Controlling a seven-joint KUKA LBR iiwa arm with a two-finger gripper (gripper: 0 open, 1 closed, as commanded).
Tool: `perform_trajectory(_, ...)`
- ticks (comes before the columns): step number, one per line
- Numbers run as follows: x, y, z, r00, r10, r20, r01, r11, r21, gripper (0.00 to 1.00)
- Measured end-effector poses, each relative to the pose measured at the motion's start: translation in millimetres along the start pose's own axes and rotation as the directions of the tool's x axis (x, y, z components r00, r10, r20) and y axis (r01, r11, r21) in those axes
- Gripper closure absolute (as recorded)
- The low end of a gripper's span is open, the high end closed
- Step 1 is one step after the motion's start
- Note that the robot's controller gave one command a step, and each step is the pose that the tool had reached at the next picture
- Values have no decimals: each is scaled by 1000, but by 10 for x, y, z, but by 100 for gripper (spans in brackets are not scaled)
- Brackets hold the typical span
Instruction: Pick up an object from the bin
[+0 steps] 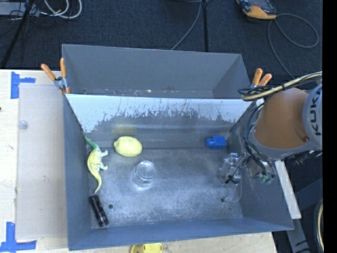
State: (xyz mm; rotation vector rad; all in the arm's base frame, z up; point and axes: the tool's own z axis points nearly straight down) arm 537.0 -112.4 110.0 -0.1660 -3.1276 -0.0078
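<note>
— How far along are we?
— Nothing lifted yet. My end effector [231, 172] sits low at the bin's [179, 207] right side, near the blue block [215, 142]; I can't tell if it's spread or pressed together. Grasp and lift remain.

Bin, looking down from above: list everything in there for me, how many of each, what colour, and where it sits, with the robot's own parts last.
bin: one, grey, middle of the view
lemon: one, yellow, floor, upper left
toy lizard: one, yellow-green, along the left wall
cup: one, clear, just below and right of the lemon
marker: one, black, lower left corner
block: one, blue, upper right of the floor
arm: one, orange cover with cables, reaching in over the right wall, its tip low near the blue block
</note>
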Motion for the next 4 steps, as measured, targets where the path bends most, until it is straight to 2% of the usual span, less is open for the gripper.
perform_trajectory(2, -5, 2, -272, 1000, -1, 2, 1, 1000, 0, 100)
perform_trajectory(4, -7, 4, -338, 1000, -2, 3, 2, 1000, 0, 100)
